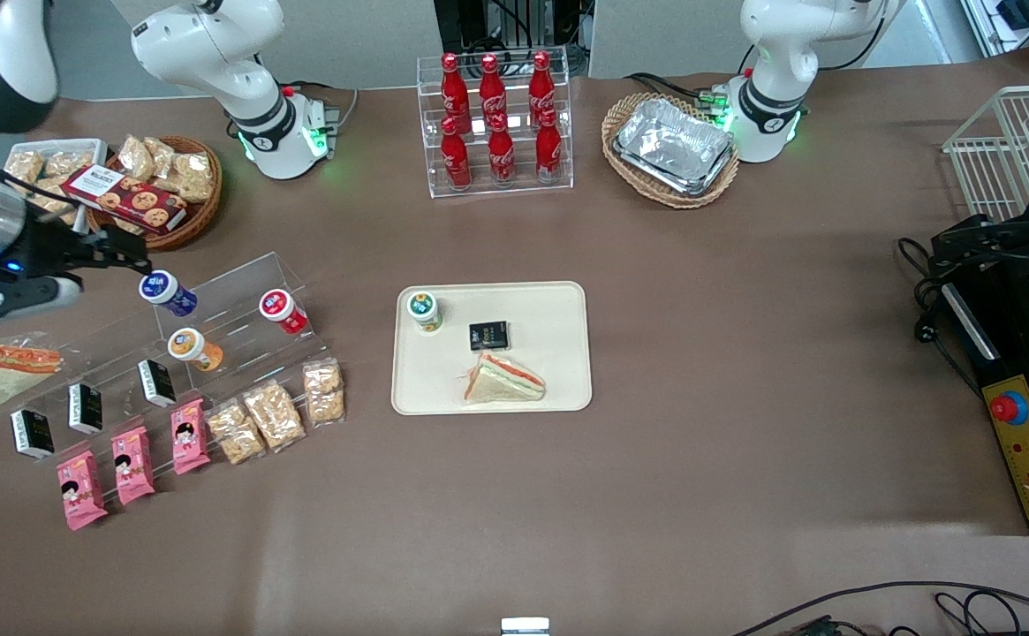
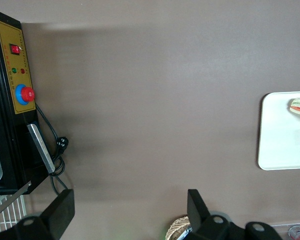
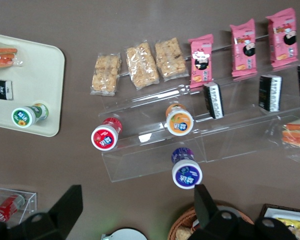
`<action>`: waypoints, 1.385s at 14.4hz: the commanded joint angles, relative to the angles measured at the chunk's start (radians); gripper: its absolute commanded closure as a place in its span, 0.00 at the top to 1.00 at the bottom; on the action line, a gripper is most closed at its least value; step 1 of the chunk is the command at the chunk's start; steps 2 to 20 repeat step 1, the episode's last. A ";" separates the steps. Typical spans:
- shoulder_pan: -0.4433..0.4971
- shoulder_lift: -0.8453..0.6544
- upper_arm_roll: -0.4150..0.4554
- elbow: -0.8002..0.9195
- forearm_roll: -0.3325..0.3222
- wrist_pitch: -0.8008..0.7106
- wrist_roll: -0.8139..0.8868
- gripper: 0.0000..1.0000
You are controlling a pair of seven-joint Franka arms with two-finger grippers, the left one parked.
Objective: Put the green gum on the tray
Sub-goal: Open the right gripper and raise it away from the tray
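The green gum (image 1: 423, 311) stands upright on the cream tray (image 1: 558, 389), in the tray's corner farthest from the front camera and toward the working arm's end. It also shows in the right wrist view (image 3: 26, 116), on the tray (image 3: 40, 75). My right gripper (image 1: 121, 252) is open and empty. It hangs high above the table near the clear acrylic stand (image 1: 231, 300), well apart from the tray. In the right wrist view the gripper (image 3: 137, 195) has its fingers spread wide with bare table between them. The tray's edge also shows in the left wrist view (image 2: 280, 150).
A sandwich (image 1: 503, 380) and a black packet (image 1: 488, 335) lie on the tray. Blue-lidded (image 1: 165, 292), red-lidded (image 1: 282, 310) and orange-lidded (image 1: 192, 346) bottles sit on the stand. A cola rack (image 1: 496, 124), a foil-tray basket (image 1: 673, 146) and a biscuit basket (image 1: 161, 185) stand farther back.
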 commanded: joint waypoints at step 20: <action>-0.015 0.051 -0.014 0.110 -0.020 -0.076 -0.020 1.00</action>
